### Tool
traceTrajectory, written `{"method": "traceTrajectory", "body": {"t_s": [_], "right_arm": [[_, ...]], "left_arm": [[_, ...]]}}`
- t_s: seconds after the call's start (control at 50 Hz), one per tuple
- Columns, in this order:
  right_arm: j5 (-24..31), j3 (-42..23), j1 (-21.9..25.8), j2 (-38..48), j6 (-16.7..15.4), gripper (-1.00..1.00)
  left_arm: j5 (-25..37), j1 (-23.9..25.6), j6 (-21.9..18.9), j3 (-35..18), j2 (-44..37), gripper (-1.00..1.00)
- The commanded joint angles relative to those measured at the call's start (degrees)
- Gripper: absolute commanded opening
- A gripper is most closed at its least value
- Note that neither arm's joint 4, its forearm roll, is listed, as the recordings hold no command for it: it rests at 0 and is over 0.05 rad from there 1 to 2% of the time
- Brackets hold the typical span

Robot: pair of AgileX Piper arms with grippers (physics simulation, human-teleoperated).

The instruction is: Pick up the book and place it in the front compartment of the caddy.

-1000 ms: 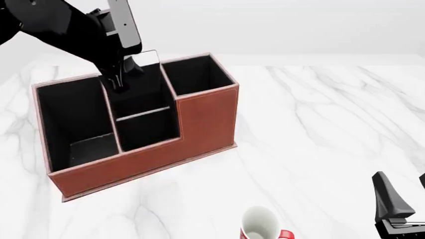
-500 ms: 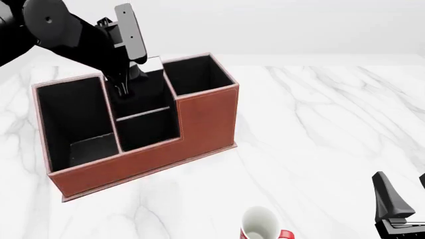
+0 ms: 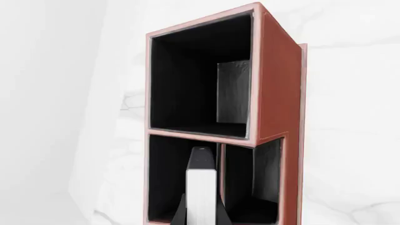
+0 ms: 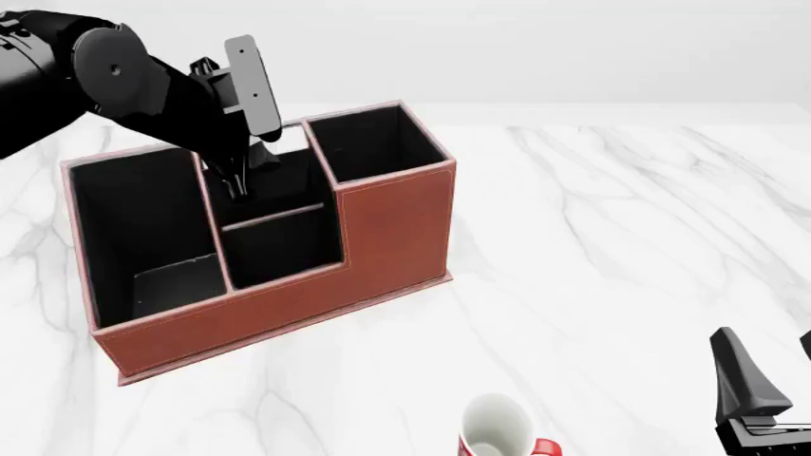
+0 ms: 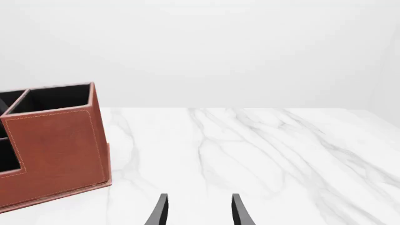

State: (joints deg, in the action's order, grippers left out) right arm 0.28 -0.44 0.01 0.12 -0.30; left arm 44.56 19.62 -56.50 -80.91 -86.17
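Nearest the camera, at about five o'clock in the front view, the right gripper (image 5: 196, 211) idles low over the marble table (image 4: 609, 247) with its fingers apart and empty, a white-and-red mug (image 4: 497, 427) just to its nine o'clock. Farther out, at about ten o'clock, the left gripper (image 4: 235, 180) is clamped on the book (image 3: 201, 190), which hangs upright over the caddy (image 4: 380, 242), its lower end inside the middle pair of cells. By my reading the pick is done and lowering and release into the front compartment (image 4: 269, 186) remain; the left arm slants down steeply from eleven o'clock.
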Motion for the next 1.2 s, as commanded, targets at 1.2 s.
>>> {"method": "traceTrajectory", "body": {"t_s": [1.2], "right_arm": [[-0.1, 0.0, 0.0, 0.0, 0.0, 1.00]], "left_arm": [[-6.6, -2.6, 2.6, 3.2, -6.5, -1.00]]}}
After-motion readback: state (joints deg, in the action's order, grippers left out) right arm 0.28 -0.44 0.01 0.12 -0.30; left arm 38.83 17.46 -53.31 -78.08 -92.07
